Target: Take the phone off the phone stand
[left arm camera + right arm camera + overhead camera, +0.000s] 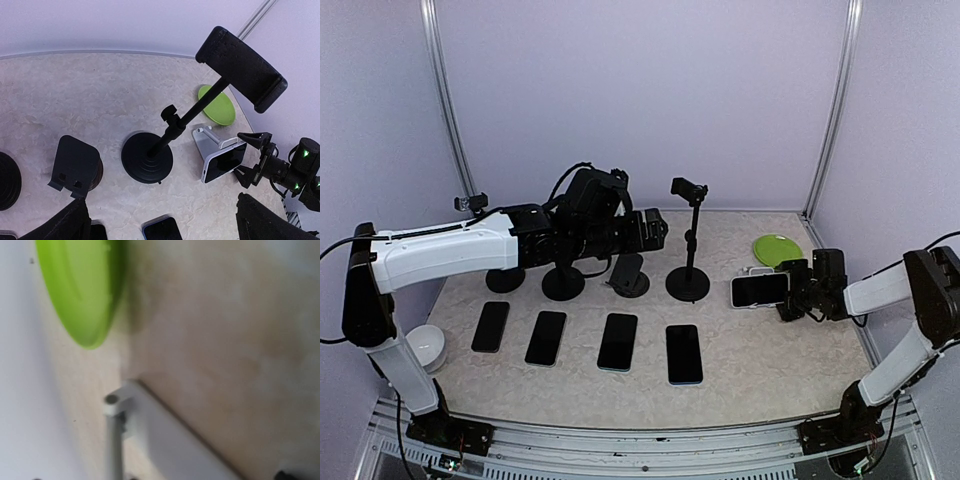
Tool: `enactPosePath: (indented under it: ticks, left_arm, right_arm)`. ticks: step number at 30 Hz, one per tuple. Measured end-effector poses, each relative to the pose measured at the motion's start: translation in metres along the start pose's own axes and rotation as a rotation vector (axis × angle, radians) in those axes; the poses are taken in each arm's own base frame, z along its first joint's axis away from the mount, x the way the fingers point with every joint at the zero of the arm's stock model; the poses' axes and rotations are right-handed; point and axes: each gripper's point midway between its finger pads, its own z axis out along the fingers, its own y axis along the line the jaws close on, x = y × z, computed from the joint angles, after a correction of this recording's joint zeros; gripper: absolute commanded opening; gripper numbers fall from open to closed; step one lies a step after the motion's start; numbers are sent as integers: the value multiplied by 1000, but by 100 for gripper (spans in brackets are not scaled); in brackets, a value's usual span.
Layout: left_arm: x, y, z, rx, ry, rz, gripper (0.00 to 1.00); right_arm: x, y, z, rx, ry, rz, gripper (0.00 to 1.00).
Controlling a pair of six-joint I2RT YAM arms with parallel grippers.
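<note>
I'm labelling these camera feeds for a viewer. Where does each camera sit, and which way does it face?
Top external: high behind the bases, looking down across the table; left arm and right arm show.
Left wrist: above mid-table, looking down at the clamp stand and phone; own fingers at bottom corners.
Right wrist: low, close, blurred, facing the white stand; its fingers hardly show.
Shared: all three show the green plate; top external and left wrist, the right gripper.

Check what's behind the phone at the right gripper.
A white stand sits right behind the phone, its back plate showing in the left wrist view. Farther back lies a green plate. The phone covers the stand's front, so its cradle is hidden.
</note>
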Motion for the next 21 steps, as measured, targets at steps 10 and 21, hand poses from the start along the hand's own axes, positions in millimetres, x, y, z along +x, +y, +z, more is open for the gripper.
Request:
enactPosePath:
  ticks: [10, 21]
  left_arm:
    - [-1, 7, 2, -11, 4, -5, 99]
    - [3, 13, 4, -23, 17, -2, 99]
  right_arm:
    - [10, -3, 6, 4, 23, 57, 85]
    - [12, -6, 2, 20, 14, 94, 59]
